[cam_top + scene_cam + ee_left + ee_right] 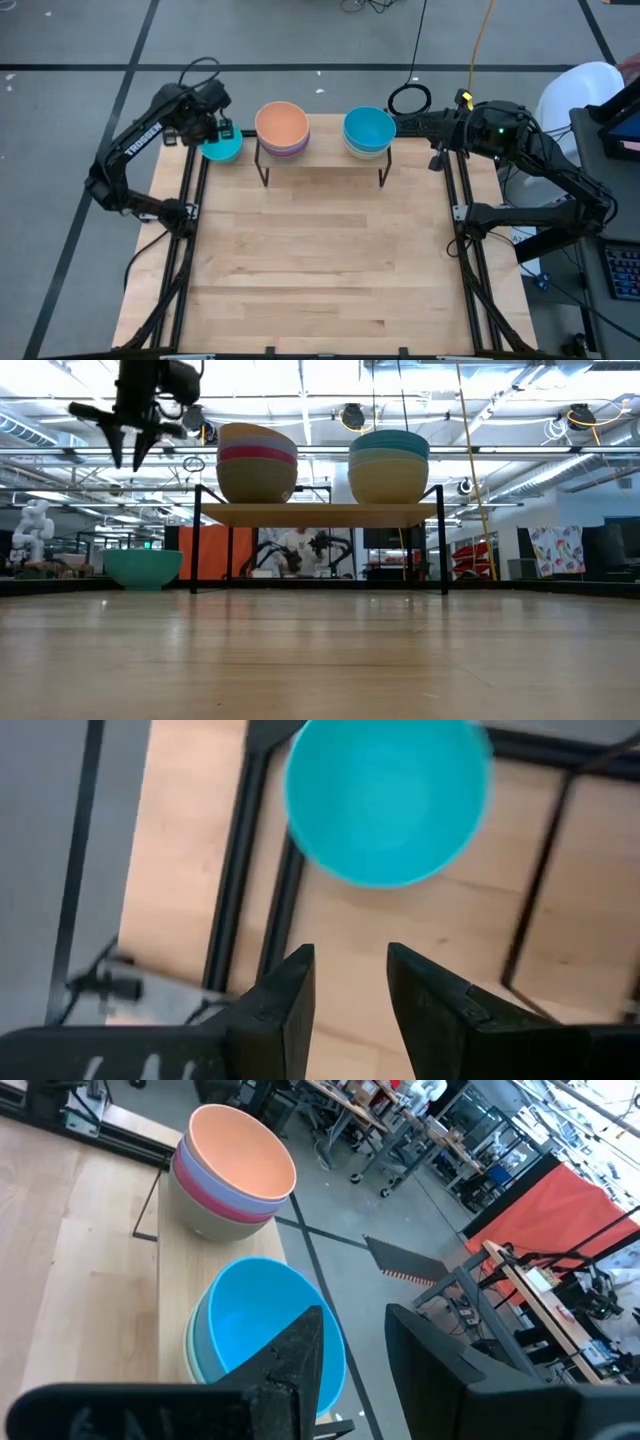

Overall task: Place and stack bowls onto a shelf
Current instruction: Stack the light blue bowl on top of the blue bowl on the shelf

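Your wooden bench (320,270) sits in a workshop with a grey floor, the shelf (322,160) along its far edge. On the shelf you have two stacks: the left one (282,130) shows four bowls from the low view, orange on top, then lavender, magenta and an olive-grey base; the right one (368,132) shows three, blue over mint over cream, though the lower bowls are mostly hidden from above. An eighth, cyan bowl (223,149) rests alone near the bench's far left corner. Your left gripper (222,130) hangs above it, fingers parted and empty. Your right gripper (352,1355), fingers apart, holds nothing beside the right stack.
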